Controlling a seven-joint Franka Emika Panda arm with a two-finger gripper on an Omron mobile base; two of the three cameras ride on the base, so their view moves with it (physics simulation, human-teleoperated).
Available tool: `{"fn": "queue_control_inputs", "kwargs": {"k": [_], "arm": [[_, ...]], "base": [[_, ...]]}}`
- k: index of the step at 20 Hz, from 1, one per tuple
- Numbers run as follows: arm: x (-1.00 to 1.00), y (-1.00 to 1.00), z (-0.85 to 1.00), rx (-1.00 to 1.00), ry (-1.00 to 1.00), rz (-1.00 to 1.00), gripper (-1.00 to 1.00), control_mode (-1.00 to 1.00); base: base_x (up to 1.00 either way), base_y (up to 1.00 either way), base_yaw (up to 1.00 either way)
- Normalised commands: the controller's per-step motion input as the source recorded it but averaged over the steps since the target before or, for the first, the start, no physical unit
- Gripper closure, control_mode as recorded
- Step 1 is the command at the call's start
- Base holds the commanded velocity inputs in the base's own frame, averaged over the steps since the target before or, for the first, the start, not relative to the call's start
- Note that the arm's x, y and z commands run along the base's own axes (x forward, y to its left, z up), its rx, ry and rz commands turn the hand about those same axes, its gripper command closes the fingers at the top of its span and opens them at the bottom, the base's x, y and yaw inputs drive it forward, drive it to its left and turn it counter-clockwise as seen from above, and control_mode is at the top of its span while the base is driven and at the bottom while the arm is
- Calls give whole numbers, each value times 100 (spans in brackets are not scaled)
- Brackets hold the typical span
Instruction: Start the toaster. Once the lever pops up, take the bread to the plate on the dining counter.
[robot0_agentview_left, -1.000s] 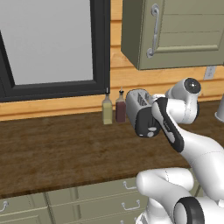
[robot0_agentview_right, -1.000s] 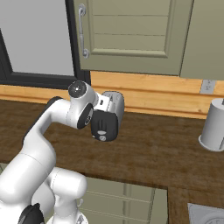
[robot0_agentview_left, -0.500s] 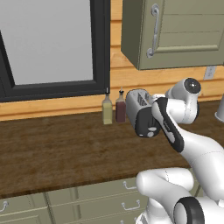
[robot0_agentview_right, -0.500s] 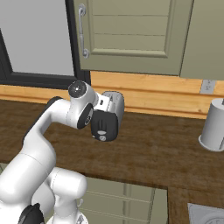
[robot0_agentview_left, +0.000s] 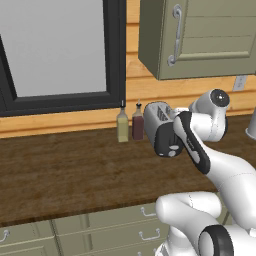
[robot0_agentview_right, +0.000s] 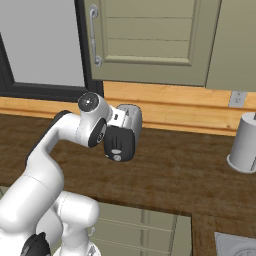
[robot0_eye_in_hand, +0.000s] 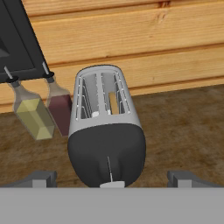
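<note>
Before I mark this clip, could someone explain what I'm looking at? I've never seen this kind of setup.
It is a rendered kitchen. A white robot arm stands before a dark wood counter. Two pictures come from cameras behind the arm, left and right; the third looks along its claw. On the counter, by the wall, stand a toaster and two slim bottles, one yellowish, one dark red. A slice of bread sits in one slot. The claw is open, its tips spread either side of the toaster's black front end, holding nothing.

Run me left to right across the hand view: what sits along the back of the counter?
Yellow-green bottle → dark red bottle → toaster, bread showing in its right slot.
</note>
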Motion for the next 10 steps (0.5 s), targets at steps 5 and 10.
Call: {"fn": "queue_control_inputs", "kwargs": {"k": [5, 10], "arm": [[0, 0, 0, 0, 0, 0, -100, -100], [0, 0, 0, 0, 0, 0, -100, -100]], "base": [[0, 0, 0], [0, 0, 0]]}}
